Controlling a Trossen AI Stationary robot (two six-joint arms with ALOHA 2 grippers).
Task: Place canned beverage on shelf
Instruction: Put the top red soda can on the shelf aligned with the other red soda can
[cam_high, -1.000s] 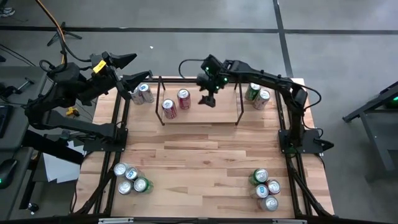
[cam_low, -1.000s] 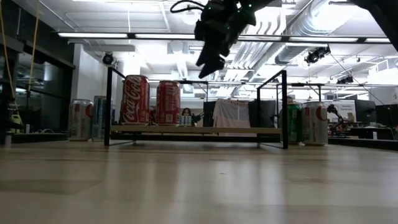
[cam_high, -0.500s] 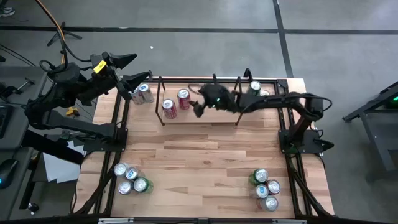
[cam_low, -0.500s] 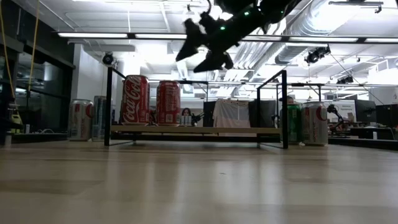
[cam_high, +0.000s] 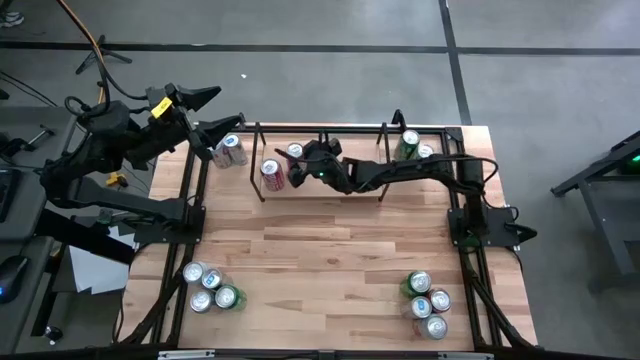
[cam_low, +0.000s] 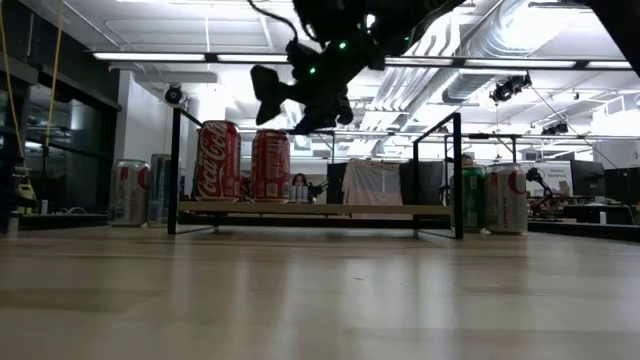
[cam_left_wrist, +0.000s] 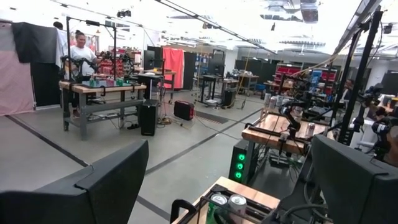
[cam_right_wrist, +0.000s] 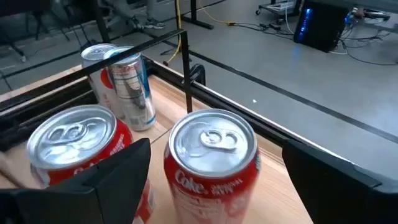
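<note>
The shelf, a low rack of black rods with a light wood base, stands at the table's far middle; it also shows in the low view. Two red cola cans stand upright on its left end: one nearer and one farther. My right gripper is open and reaches leftward over the shelf. It hovers just above the cans, and its fingers stand either side of one red can without touching. My left gripper is open beyond the table's far left corner.
Two silver cans stand behind the shelf's left end, and a green and a silver can behind its right end. Can groups stand at the near left and near right. Black frame rails edge the table.
My right gripper has gone toward the table's left edge and down, from above the shelf's middle to just over the two red cans. It has tipped from pointing down to pointing nearly level leftward. The cans have stayed in place.
</note>
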